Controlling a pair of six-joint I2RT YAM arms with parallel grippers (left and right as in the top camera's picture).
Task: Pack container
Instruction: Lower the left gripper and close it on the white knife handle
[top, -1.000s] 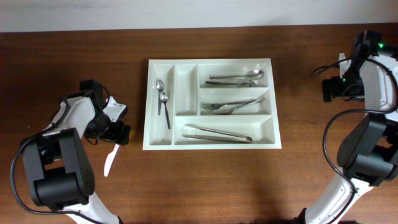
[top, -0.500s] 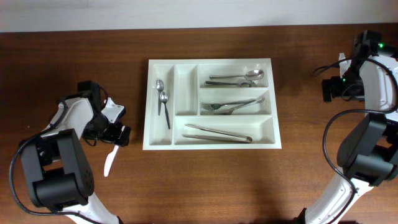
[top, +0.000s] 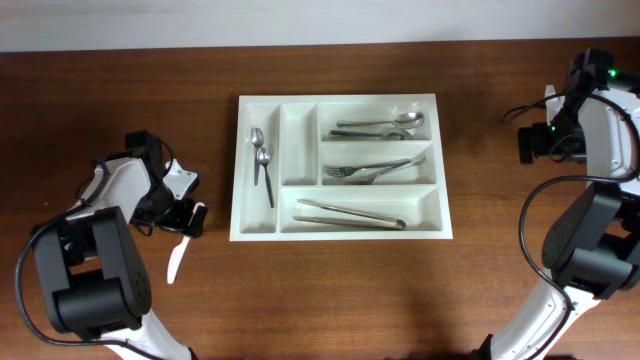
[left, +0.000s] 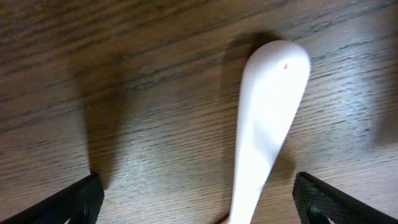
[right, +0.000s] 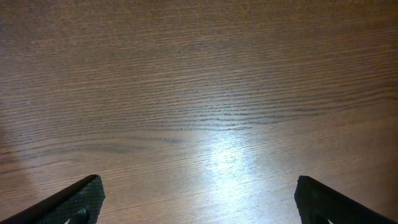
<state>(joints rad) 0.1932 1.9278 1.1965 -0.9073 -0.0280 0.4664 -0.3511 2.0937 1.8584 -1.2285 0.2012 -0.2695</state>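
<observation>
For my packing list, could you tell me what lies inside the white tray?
The tray holds two small spoons, larger spoons, forks and knives; overlapping pieces hide exact counts.

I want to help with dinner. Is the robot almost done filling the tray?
Nearly. Done: the tray holds spoons, forks, knives and two small spoons. In hand: nothing; the left gripper hangs open over a white knife on the table. Left: grab that knife and put it in.

Left gripper (left: 198, 200) and right gripper (right: 199, 198) each hang with jaws wide.
</observation>
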